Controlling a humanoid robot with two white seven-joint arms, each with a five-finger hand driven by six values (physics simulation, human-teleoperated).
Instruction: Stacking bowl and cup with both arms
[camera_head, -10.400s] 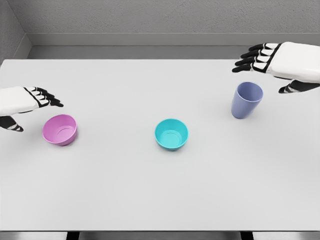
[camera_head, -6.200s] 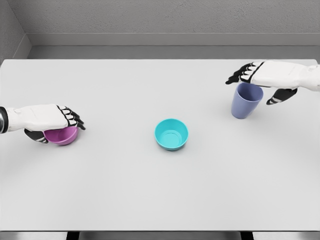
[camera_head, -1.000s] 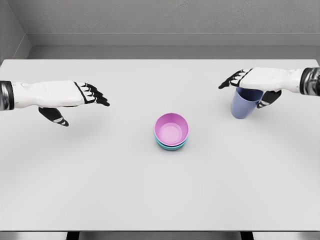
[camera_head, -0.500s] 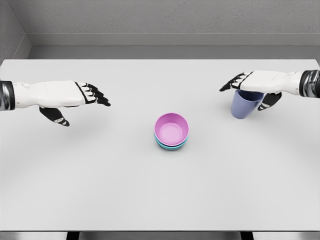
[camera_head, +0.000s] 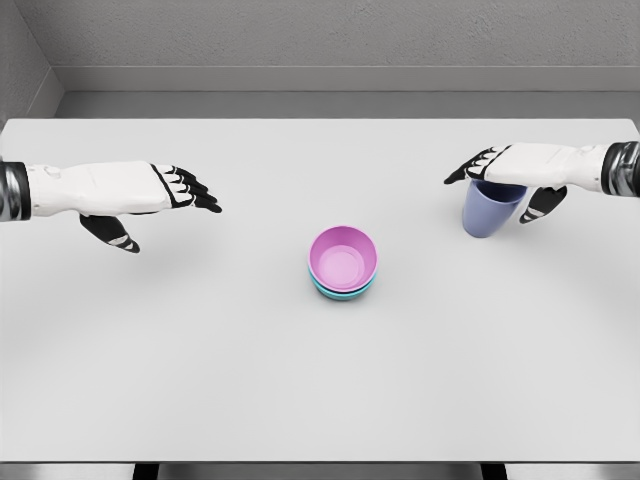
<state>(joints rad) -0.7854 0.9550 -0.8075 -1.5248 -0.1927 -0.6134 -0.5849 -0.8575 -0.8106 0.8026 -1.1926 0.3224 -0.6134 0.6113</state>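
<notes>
**Bowls nested, cup not yet on the stack**

The white worktop (camera_head: 320, 400) carries everything, and the job looks about half done. At its middle the pink bowl (camera_head: 343, 256) sits nested inside the teal bowl (camera_head: 343, 291), of which only a thin rim shows beneath and around the front. That part of the stacking is finished. What remains, judging by the task, is the blue cup (camera_head: 489, 210), which stands far off to the right, well apart from the bowls, and has to end up in or on the pink bowl.

The left arm reaches in from the left edge, level and high over the worktop. The left hand (camera_head: 150, 193) is empty, palm down, its fingers (camera_head: 190, 192) stretched out straight towards the right and the thumb hanging below. It is nowhere near the stack.

The right arm comes in from the right edge, also roughly level. The right hand (camera_head: 520, 170) lies over the mouth of the cup, covering its rim, the dark fingers pointing left past it and the thumb dropped on the right side of the cup wall. Whether it has truly closed on the cup cannot be told from here; it looks draped over rather than clamped.
</notes>
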